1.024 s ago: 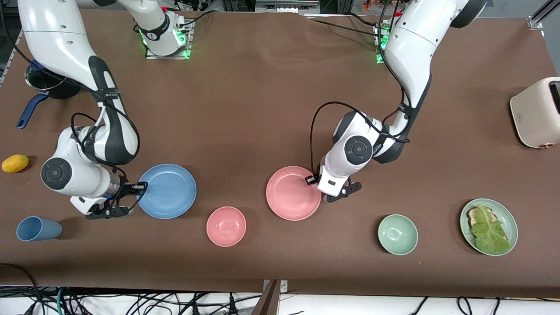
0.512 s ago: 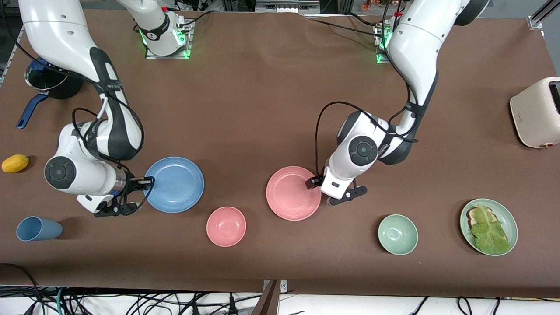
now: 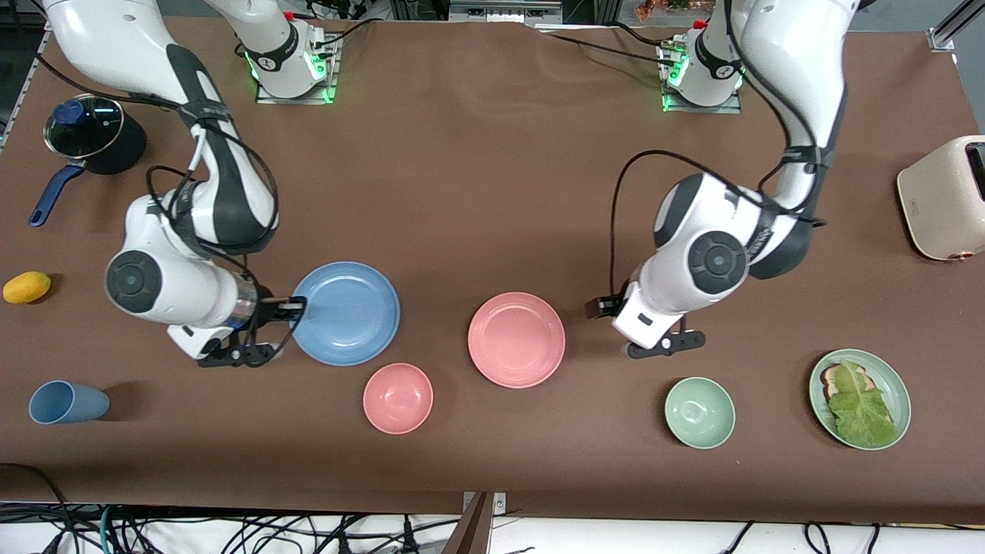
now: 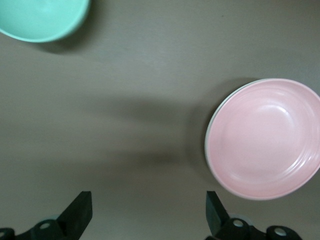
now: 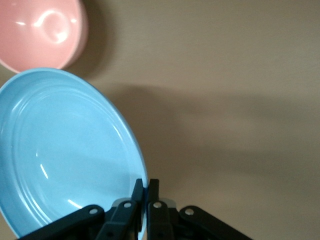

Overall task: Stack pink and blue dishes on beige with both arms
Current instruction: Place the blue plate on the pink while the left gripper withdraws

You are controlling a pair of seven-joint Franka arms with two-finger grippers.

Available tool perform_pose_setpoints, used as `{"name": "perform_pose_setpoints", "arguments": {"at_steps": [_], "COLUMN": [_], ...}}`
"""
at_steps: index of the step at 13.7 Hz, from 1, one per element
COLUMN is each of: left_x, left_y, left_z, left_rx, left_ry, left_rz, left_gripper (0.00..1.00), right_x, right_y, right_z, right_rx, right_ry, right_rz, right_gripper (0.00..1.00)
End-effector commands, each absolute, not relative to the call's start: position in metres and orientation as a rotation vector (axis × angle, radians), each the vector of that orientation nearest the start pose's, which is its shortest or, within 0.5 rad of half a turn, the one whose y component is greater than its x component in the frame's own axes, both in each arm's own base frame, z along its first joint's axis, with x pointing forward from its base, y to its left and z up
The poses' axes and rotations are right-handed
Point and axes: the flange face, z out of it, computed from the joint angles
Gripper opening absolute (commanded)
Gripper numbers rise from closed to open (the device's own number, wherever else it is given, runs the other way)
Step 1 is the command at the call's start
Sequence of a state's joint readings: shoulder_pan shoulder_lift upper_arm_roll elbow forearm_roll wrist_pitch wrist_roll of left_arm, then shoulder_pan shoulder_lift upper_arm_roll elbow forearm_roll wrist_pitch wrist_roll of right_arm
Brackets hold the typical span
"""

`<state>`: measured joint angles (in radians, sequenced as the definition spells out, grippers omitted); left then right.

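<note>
The pink plate (image 3: 516, 339) lay flat on the brown worktop (image 3: 477, 169) about midway between the two arms' ends, and in the left wrist view a thin pale rim showed under its edge (image 4: 263, 138), so it sat on a beige plate (image 4: 212, 121) of the same size. The blue plate (image 3: 346, 312) was just beside it toward the right arm's end, carried in the air with a shadow under it. The right gripper (image 3: 286, 308) held that plate at its rim, its fingers (image 5: 150, 192) clamped together on the edge (image 5: 65, 155). The left gripper (image 3: 652, 338) was over bare worktop, well clear of the pink plate toward the left arm's end, with its fingers (image 4: 80, 210) spread wide and nothing between them.

A smaller pink bowl (image 3: 398, 398) stood nearer the front camera than both plates, between them. A pale green bowl (image 3: 699, 412) stood near the left gripper, nearer the camera, and a green plate with lettuce (image 3: 859, 398) lay farther toward the left arm's end. A cream toaster (image 3: 943, 198) stood at that end of the worktop. At the right arm's end were a blue cup (image 3: 68, 402) on its side, a yellow fruit (image 3: 27, 287) and a dark pot with a blue handle (image 3: 85, 142).
</note>
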<state>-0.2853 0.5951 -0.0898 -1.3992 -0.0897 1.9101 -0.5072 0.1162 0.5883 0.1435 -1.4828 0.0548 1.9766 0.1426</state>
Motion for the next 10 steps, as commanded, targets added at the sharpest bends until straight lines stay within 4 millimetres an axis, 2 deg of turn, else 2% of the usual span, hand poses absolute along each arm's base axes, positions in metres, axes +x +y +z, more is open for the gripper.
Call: {"name": "perform_pose_setpoints", "arguments": {"at_steps": [1, 4, 7, 10], "left_x": [0.658, 0.66, 0.66, 0.663], "left_y": [-0.22, -0.173, -0.118, -0.084], "left_z": [0.383, 0.404, 0.422, 0.45], "left_rx": [-3.193, -3.187, -3.159, -3.15], "left_ry": [-0.154, -0.041, 0.09, 0.145], "left_rz": [0.243, 0.286, 0.333, 0.318], "left_gripper": [1.0, 1.0, 1.0, 1.0], "right_x": [0.662, 0.643, 0.623, 0.609], "right_y": [0.214, 0.28, 0.342, 0.386], "right_z": [0.334, 0.329, 0.315, 0.299], "right_rx": [-3.017, -3.026, -3.007, -2.968], "right_ry": [-0.033, 0.07, 0.169, 0.265], "right_rz": [0.193, 0.169, 0.108, 0.043], "right_gripper": [0.0, 0.0, 0.0, 0.0]}}
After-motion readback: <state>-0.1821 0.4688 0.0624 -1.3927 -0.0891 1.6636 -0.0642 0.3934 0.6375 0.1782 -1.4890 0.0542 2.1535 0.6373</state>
